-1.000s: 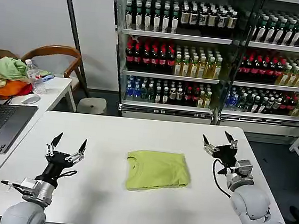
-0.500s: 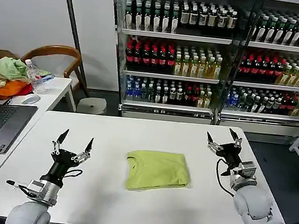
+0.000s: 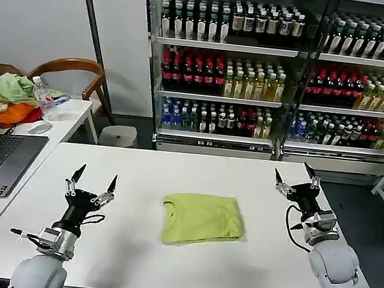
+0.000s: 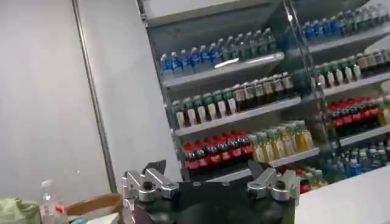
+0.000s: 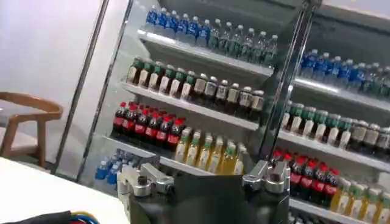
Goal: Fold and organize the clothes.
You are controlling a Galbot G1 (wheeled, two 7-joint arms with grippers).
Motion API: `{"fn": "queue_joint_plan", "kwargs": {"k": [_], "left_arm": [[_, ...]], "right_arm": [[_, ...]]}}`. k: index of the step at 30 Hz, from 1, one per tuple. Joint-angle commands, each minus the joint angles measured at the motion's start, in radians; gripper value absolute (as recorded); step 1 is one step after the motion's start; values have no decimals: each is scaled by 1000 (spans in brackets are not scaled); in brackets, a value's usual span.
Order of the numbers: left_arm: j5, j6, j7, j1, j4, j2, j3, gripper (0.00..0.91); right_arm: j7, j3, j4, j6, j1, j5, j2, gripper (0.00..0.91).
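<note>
Both your hands have risen off the counter (image 3: 132, 255); left hand (image 3: 92, 185) and right hand (image 3: 296, 182) are spread, empty. Your lime shirt (image 3: 203, 219) lies folded mid-counter between them.

White table (image 3: 166, 258), bottle-stocked shelves (image 3: 274, 77) behind, wooden chair (image 3: 73, 69) by grey wall (image 3: 34, 10)

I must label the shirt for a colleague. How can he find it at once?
Look at the big white table in front of the drink shelves. In its middle lies the T-shirt, folded into a flat rectangle; it is plain lime, unlike the loose green and orange heap on the side desk.
</note>
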Motion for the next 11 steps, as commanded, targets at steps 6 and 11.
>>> {"fn": "queue_joint_plan", "kwargs": {"k": [6, 11], "left_arm": [[6, -5, -2, 7, 18, -2, -5, 907], [2, -37, 39, 2, 32, -2, -19, 907]], "right_arm": [[-14, 21, -16, 91, 8, -87, 13, 907], [-1, 18, 1, 61, -4, -83, 16, 907]]}}
